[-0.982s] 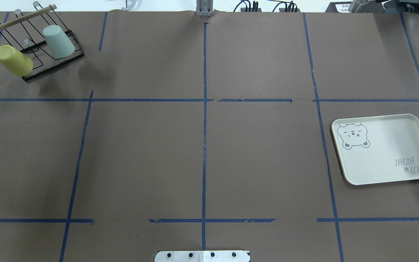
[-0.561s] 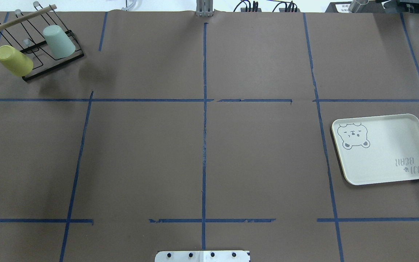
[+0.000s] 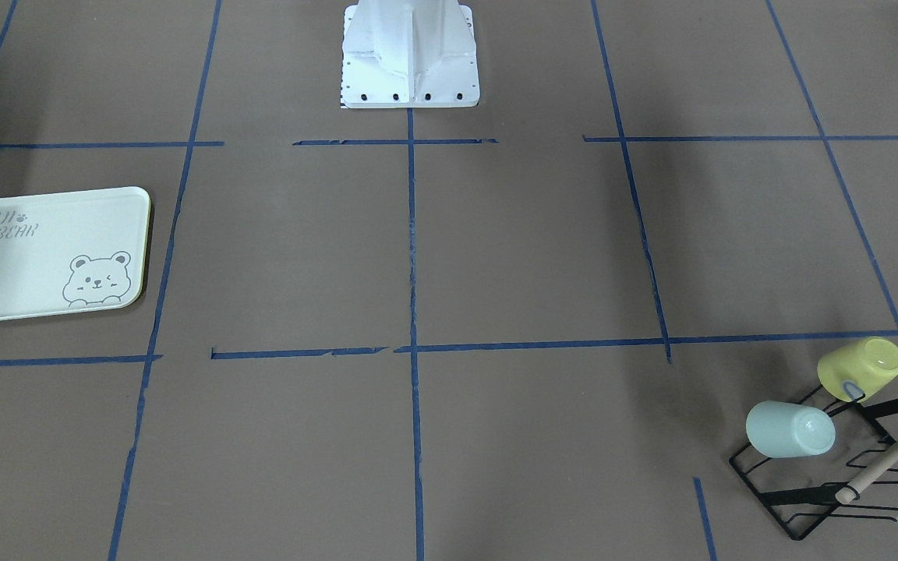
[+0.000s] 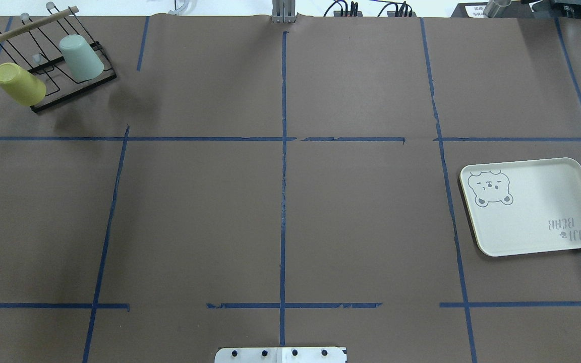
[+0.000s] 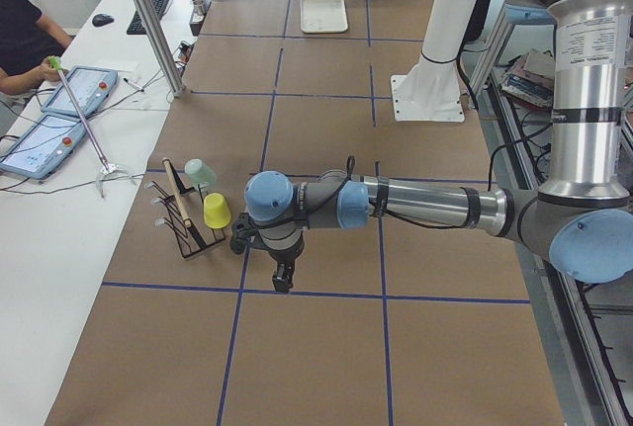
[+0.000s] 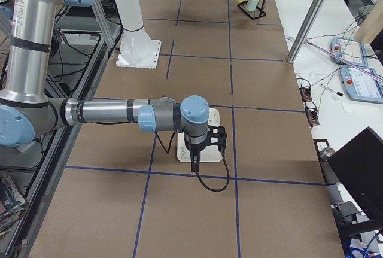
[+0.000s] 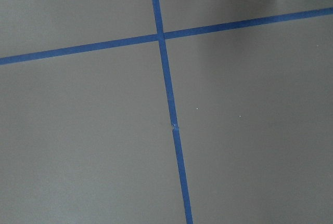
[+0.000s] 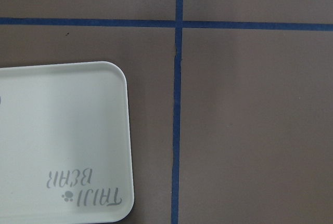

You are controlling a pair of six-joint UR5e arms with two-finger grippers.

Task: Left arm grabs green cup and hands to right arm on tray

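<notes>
We log the green cup (image 4: pixel 81 56) mouth-down on the wire rack (image 4: pixel 76 91), near the left gripper (image 5: pixel 284 278), beyond the yellow cup (image 4: pixel 19 83). The tray (image 4: pixel 522 212) lies close by the right gripper (image 6: pixel 194 163). We cannot tell either gripper's finger spacing.

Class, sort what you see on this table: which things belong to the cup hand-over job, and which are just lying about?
Belong to the job:
green cup
tray
left gripper
right gripper

Just lying about:
yellow cup
black wire rack, which merely holds both cups
</notes>
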